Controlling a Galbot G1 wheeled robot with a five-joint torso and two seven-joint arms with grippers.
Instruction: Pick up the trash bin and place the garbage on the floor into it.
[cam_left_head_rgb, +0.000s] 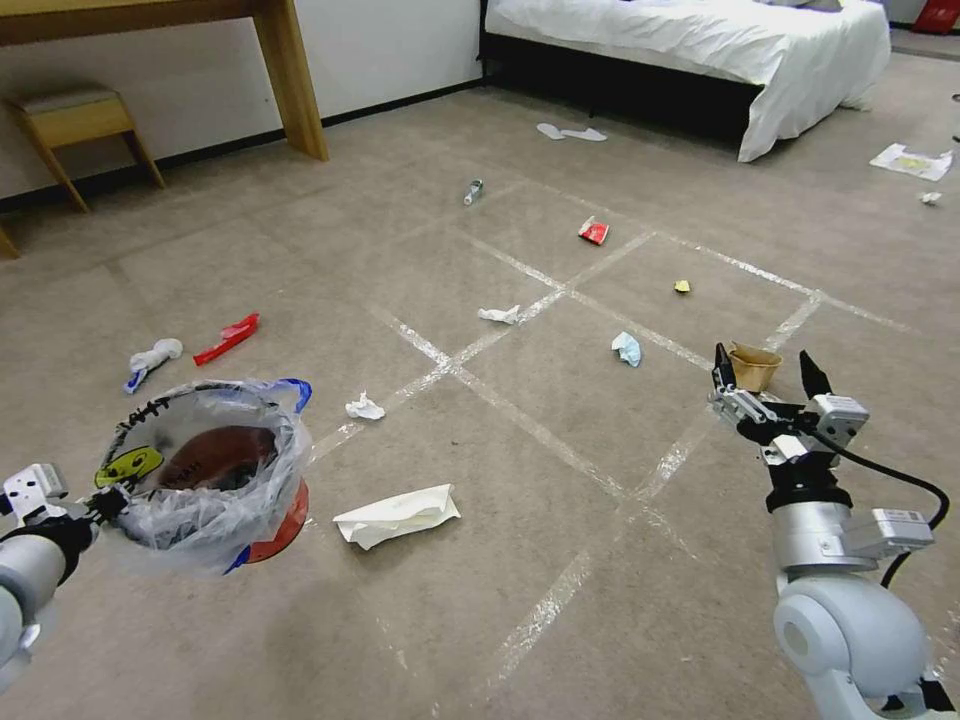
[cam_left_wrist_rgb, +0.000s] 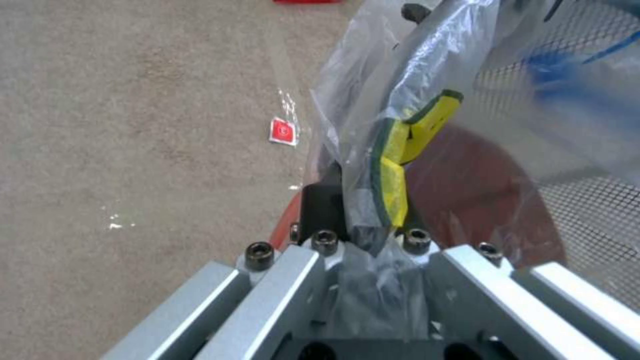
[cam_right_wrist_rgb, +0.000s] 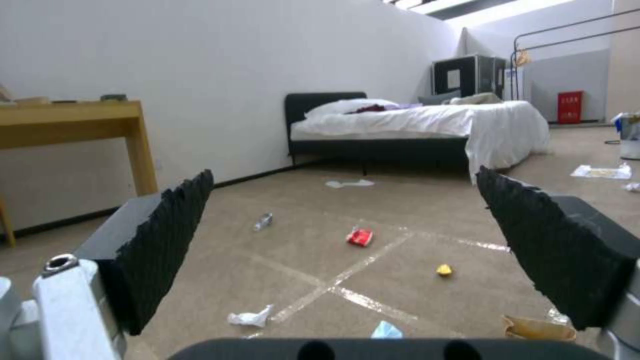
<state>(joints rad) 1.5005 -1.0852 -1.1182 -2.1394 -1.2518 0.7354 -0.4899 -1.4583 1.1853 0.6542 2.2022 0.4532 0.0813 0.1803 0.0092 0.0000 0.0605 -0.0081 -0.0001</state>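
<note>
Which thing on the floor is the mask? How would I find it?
Start at the bed and follow the tape lines on the carpet toward the robot. The mask lies past the tape crossing, left of the brown paper bag by the open right hand. It is the only light blue scrap; nearby tissues are white.

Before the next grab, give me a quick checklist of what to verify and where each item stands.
1. Left hand shut on the bin rim: ok.
2. Bin off the floor: cannot tell.
3. Bag mouth open for a drop: ok.
4. Right hand open and holding nothing: ok.
5. Nearest garbage to the right hand, the brown bag, just beyond its fingertips: ok.
6. White paper beside the bin, not yet picked up: ok.
</note>
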